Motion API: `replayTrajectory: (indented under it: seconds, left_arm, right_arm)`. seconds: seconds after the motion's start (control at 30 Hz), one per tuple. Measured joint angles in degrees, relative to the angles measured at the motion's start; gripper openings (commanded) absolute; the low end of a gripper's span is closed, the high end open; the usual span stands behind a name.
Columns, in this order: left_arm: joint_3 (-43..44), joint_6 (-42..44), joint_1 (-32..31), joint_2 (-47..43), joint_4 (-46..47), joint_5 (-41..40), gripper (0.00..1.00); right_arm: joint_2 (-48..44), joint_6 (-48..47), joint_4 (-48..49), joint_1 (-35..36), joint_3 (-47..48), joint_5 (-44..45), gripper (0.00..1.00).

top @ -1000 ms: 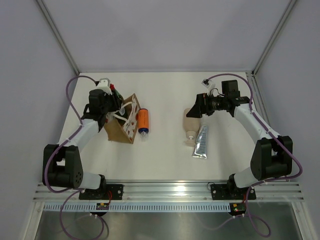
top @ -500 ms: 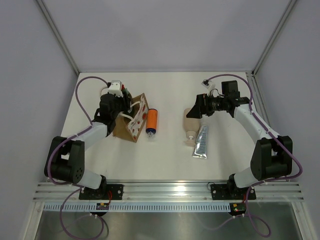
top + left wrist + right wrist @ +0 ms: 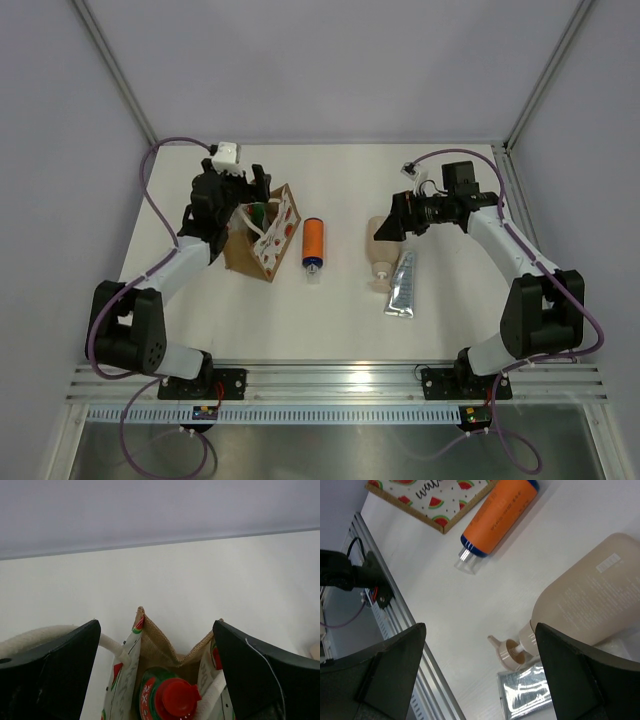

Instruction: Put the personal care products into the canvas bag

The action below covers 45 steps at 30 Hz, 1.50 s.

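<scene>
Left end effector [image 3: 155, 625]: fingers spread wide, empty, hovering over the mouth of the bag [image 3: 262, 240]. Green bottle [image 3: 161, 700] stands inside the bag, red cap up. Right end effector [image 3: 480, 625]: also spread, empty, above the beige bottle [image 3: 590, 605]; contact cannot be told. Orange bottle [image 3: 314, 243] lies on the desk [image 3: 330, 320] just right of the bag. Tube [image 3: 403, 283] lies beside the beige bottle.

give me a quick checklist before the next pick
1. green bottle inside canvas bag: ok
2. left jaws open and empty above the bag: ok
3. right jaws open and empty near beige bottle: ok
4. orange bottle, beige bottle, silver tube bagged: not ok, all lie on the table
5. bag standing fully upright: cannot tell
</scene>
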Motion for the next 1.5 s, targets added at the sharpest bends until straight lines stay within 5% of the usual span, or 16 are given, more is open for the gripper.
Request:
replayTrajectory:
  seconds: [0.27,0.53,0.97,1.2,1.5]
  left_arm:
    - [9.2,2.1,0.0,-6.7,-12.4,1.3,0.99]
    - [20.3,0.7,0.0,-20.8,-33.8,-3.5,0.99]
    - [-0.6,-16.8,0.3,-61.2,-58.4,-9.4,0.99]
    - [-2.2,-22.1,0.3,-65.2,-65.1,-10.0,0.99]
    - [-2.4,-24.8,0.3,-64.5,-67.6,-9.4,0.99]
  right_arm:
    - [6.1,-1.4,-5.9,5.2,4.6,4.0,0.99]
    - [9.2,17.9,1.0,23.8,6.0,24.1,0.99]
    - [30.2,35.5,6.1,30.5,20.7,45.9,0.99]
    - [36.2,39.7,4.5,32.2,25.5,49.3,0.97]
    - [37.8,41.7,3.9,33.8,26.9,55.1,0.71]
